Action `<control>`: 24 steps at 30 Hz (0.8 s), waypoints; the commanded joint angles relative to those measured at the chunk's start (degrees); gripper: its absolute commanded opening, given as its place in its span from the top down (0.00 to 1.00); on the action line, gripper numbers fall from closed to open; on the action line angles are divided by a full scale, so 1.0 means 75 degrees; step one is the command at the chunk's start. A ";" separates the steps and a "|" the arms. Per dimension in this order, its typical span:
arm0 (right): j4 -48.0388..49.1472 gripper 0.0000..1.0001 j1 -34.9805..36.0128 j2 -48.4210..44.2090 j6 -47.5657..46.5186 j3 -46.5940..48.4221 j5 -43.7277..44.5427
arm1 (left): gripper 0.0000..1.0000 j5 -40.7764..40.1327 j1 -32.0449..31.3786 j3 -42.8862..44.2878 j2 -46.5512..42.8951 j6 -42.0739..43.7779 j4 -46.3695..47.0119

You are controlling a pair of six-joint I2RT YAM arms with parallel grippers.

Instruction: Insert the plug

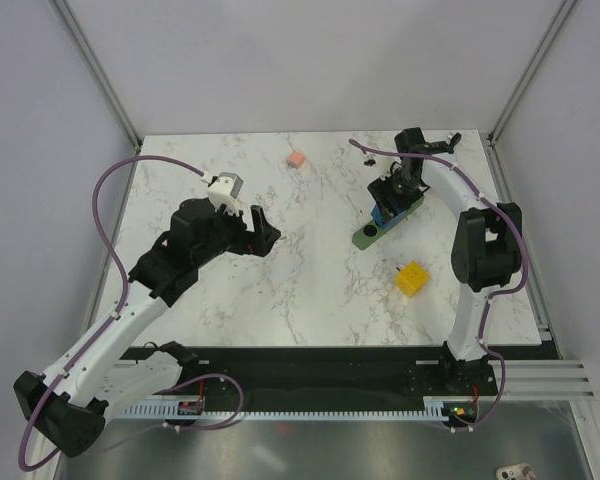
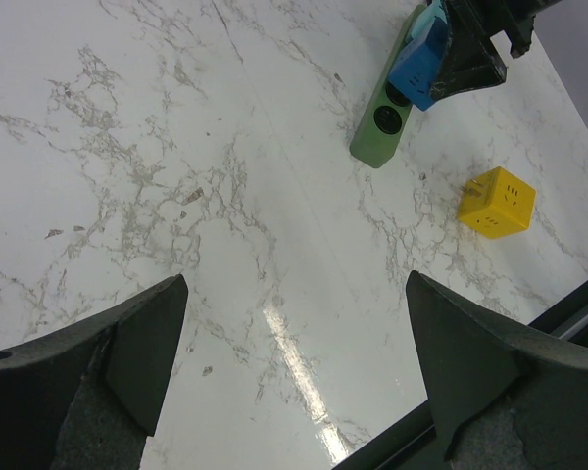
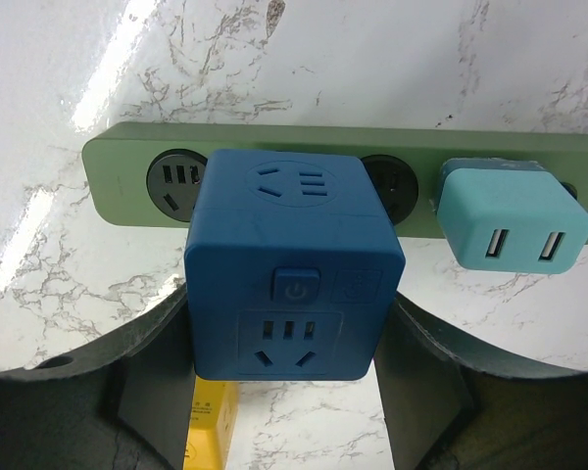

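A dark blue cube plug (image 3: 294, 264) is held just above the green power strip (image 3: 127, 162), over its middle socket, between an empty socket on the left and another on the right. My right gripper (image 3: 289, 338) is shut on the blue cube, one finger on each side. A teal USB plug (image 3: 510, 215) sits in the strip further right. In the top view the right gripper (image 1: 392, 195) hovers over the strip (image 1: 370, 235) at the right rear. My left gripper (image 1: 265, 232) is open and empty over bare marble mid-table; its wrist view (image 2: 294, 333) shows the strip (image 2: 380, 132) and blue cube (image 2: 418, 69) far off.
A yellow cube adapter (image 1: 412, 278) lies on the table near the strip's front, also in the left wrist view (image 2: 496, 202) and the right wrist view (image 3: 208, 426). A small pink block (image 1: 297, 159) lies at the rear centre. The table's black front edge (image 1: 330, 355) runs before the arm bases.
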 commanded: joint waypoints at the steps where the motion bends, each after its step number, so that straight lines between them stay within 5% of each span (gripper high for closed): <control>1: -0.0015 1.00 0.0015 0.0232 -0.0105 -0.0035 -0.0253 | 0.00 -0.0099 0.0026 0.0004 -0.0131 0.0211 0.0097; 24: 0.0172 1.00 0.0472 0.0783 0.0539 -0.0350 0.0356 | 0.00 0.0088 0.0085 0.0027 -0.0131 0.0176 0.0144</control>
